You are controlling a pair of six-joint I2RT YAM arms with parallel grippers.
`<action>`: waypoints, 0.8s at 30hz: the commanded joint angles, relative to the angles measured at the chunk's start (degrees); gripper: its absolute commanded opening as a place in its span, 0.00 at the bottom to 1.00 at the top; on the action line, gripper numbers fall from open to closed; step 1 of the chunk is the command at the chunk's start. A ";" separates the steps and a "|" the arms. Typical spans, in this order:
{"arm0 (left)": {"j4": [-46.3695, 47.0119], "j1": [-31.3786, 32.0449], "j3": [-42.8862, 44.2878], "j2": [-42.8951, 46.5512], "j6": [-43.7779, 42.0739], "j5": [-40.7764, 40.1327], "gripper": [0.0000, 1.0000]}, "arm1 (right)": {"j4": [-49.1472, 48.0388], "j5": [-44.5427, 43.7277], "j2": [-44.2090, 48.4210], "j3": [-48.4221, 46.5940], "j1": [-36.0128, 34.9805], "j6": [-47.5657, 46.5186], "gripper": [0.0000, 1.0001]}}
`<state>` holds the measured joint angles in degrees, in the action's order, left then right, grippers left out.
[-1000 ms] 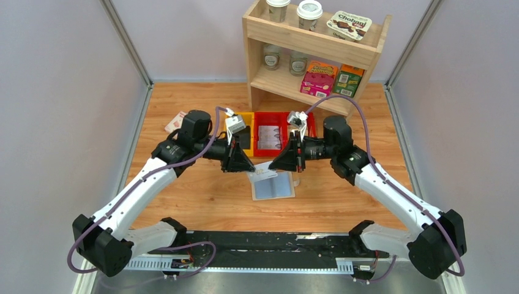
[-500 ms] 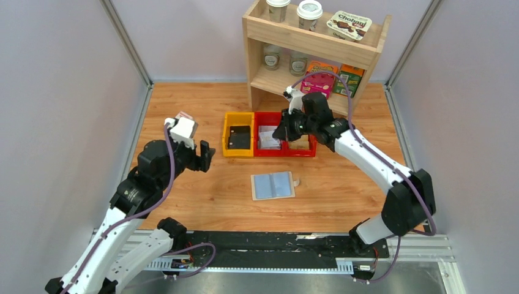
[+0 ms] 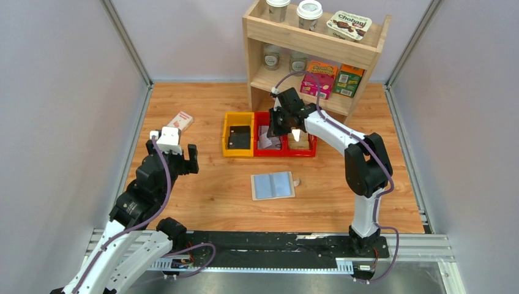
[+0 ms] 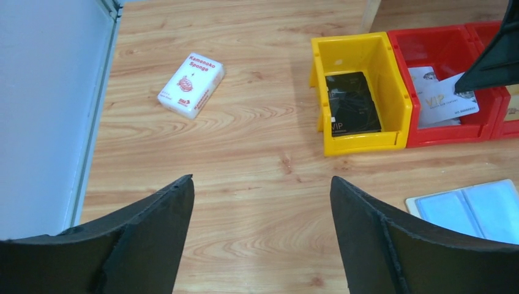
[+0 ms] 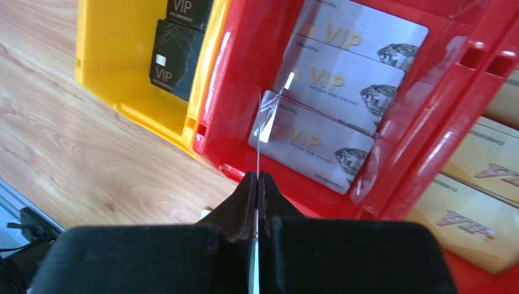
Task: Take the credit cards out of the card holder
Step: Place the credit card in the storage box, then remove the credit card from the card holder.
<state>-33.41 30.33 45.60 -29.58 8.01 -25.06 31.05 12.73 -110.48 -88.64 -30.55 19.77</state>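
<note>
Wooden table [image 3: 205,191], open blue-lined card holder [image 3: 273,185]

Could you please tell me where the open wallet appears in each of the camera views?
Top external: the wallet lies open near the centre of the picture.
Left wrist: the wallet is in the lower right corner, partly cut off.
Right wrist: almost wholly hidden behind the gripper's fingers, at the bottom.
Shared landmark: the yellow bin, seen in all three.

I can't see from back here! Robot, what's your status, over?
Left tool open, empty. Right tool shut on a credit card, over the red bin. Card holder lying open. Nothing in the way.
</note>
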 commanded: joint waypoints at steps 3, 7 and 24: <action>2.56 -0.09 -0.78 0.32 -0.89 -1.31 0.97 | 1.20 -0.68 -3.34 -4.17 0.49 5.63 0.02; 2.65 -0.18 -1.04 0.23 -1.07 -0.78 1.00 | 4.98 -8.67 -3.17 -5.31 0.49 5.46 0.13; 2.47 -0.09 -1.31 -0.56 -0.98 -1.04 1.00 | 9.73 -27.32 15.72 8.64 -11.19 1.67 0.76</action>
<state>-32.75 30.30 44.51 -29.87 7.55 -25.65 40.49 -11.07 -101.06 -84.82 -36.40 21.32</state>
